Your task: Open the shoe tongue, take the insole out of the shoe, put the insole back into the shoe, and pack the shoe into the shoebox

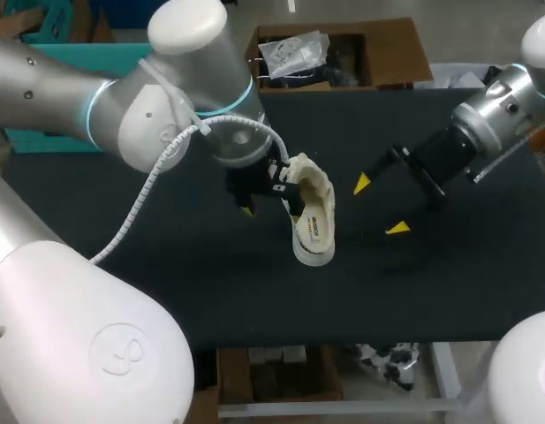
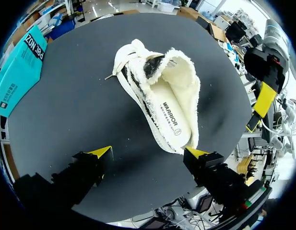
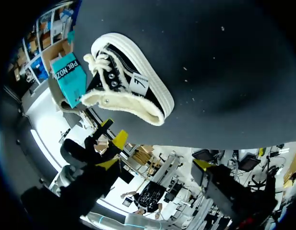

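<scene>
A black shoe (image 1: 312,212) with a white sole and cream fleece lining stands upright mid-table. Its opening (image 2: 174,96) faces my left wrist camera, and a cream printed insole (image 2: 169,120) shows inside. My left gripper (image 1: 254,196) hovers just left of the shoe, open (image 2: 148,152), with one fingertip (image 2: 195,152) close to the heel end. My right gripper (image 1: 380,206) stands open a little to the shoe's right, nothing between its fingers (image 3: 155,164). From that side the shoe (image 3: 128,81) shows its laces and sole. The teal shoebox (image 2: 20,67) lies at the table's left edge.
The teal shoebox (image 1: 69,53) is partly hidden behind my left arm in the head view. A cardboard box (image 1: 343,53) holding plastic bags stands at the far edge. Bare dark tabletop (image 1: 431,283) stretches in front of and to the right of the shoe.
</scene>
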You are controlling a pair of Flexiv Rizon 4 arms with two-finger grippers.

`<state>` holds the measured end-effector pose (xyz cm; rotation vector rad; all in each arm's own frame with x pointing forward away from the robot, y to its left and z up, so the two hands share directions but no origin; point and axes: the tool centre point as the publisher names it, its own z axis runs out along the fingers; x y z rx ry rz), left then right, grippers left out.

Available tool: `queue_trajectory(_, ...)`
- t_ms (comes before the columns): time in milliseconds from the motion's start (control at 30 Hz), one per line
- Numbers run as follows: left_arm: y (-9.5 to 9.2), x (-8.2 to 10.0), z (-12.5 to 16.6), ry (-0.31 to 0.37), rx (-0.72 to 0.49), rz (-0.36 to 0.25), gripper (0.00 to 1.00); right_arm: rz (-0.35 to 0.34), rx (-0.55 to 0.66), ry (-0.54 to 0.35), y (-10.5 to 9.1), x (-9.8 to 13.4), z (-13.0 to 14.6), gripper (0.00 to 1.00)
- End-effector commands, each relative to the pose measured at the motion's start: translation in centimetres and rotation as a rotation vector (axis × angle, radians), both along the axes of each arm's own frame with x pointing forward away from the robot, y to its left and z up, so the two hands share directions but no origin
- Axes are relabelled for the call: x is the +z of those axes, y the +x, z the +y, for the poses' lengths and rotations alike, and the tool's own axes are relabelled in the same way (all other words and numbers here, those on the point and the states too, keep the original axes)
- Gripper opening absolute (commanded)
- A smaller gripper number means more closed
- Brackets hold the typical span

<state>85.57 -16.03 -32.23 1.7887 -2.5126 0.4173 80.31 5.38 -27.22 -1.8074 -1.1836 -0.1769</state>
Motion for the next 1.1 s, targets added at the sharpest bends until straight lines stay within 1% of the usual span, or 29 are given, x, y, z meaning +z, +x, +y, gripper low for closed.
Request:
queue_trajectory(33,1.0,-1.2,-1.6,0.216,0.128,-0.002,1.00,-0.289,0.260,-0.283,-1.5,1.9,-0.5,1.00)
queue_trajectory(67,1.3,-1.2,-1.7,0.232,0.176,0.006,1.00,-0.300,0.277,-0.263,-1.5,1.6,-1.0,1.00)
queue_trajectory(100,1.8,-1.4,-1.7,0.302,0.288,-0.003,1.00,-0.300,0.277,-0.263,-1.5,1.6,-1.0,1.00)
queue_trajectory(133,2.0,-1.4,-1.7,0.337,0.323,-0.021,1.00,-0.300,0.277,-0.263,-1.5,1.6,-1.0,1.00)
queue_trajectory(467,2.0,-1.4,-1.7,0.337,0.323,-0.021,1.00,-0.300,0.277,-0.263,-1.5,1.6,-1.0,1.00)
queue_trajectory(500,2.0,-1.4,-1.7,0.337,0.323,-0.021,1.00,-0.335,0.318,-0.281,-1.3,1.6,-1.0,1.00)
queue_trajectory(533,2.2,-1.5,-1.9,0.337,0.323,-0.024,1.00,-0.323,0.326,-0.312,-1.0,1.7,-1.2,1.00)
queue_trajectory(567,2.5,-1.7,-2.0,0.338,0.340,-0.021,1.00,-0.367,0.378,-0.346,-0.8,2.0,-1.3,1.00)
queue_trajectory(600,2.8,-1.9,-2.1,0.337,0.350,-0.023,1.00,-0.416,0.415,-0.355,-0.8,2.2,-1.5,1.00)
queue_trajectory(633,3.1,-2.0,-2.1,0.323,0.356,-0.018,1.00,-0.416,0.415,-0.363,-0.8,2.3,-1.8,1.00)
queue_trajectory(667,3.4,-2.2,-2.0,0.312,0.364,-0.015,1.00,-0.446,0.442,-0.387,-0.8,2.4,-2.0,1.00)
queue_trajectory(700,3.6,-2.3,-2.0,0.307,0.375,-0.018,0.95,-0.494,0.478,-0.383,-0.9,2.5,-2.2,1.00)
queue_trajectory(733,3.8,-2.4,-1.9,0.290,0.382,-0.015,0.75,-0.491,0.476,-0.393,-0.9,2.6,-2.5,1.00)
queue_trajectory(767,3.9,-2.6,-1.8,0.284,0.378,-0.014,0.49,-0.519,0.502,-0.419,-0.9,2.7,-2.7,1.00)
queue_trajectory(800,4.1,-2.7,-1.8,0.281,0.383,-0.018,0.45,-0.548,0.525,-0.416,-1.0,2.8,-2.9,1.00)
queue_trajectory(833,4.2,-2.8,-1.8,0.267,0.382,-0.019,0.47,-0.552,0.529,-0.423,-1.0,2.8,-3.1,1.00)
queue_trajectory(900,4.5,-3.1,-1.8,0.246,0.396,-0.024,0.46,-0.600,0.573,-0.436,-1.0,2.9,-3.3,1.00)
queue_trajectory(933,4.7,-3.2,-1.8,0.232,0.400,-0.023,0.35,-0.590,0.572,-0.445,-1.0,3.0,-3.4,1.00)
queue_trajectory(967,4.8,-3.4,-1.8,0.221,0.412,-0.018,0.23,-0.603,0.588,-0.453,-0.9,3.0,-3.5,1.00)
queue_trajectory(1033,4.9,-3.6,-1.9,0.205,0.416,-0.021,0.12,-0.624,0.605,-0.455,-0.8,3.1,-3.6,1.00)
queue_trajectory(1067,5.0,-3.7,-1.9,0.194,0.421,-0.021,0.02,-0.634,0.613,-0.451,-0.8,3.1,-3.6,1.00)
queue_trajectory(1100,5.1,-3.9,-1.9,0.193,0.424,-0.022,0.00,-0.646,0.622,-0.450,-0.7,3.1,-3.6,1.00)
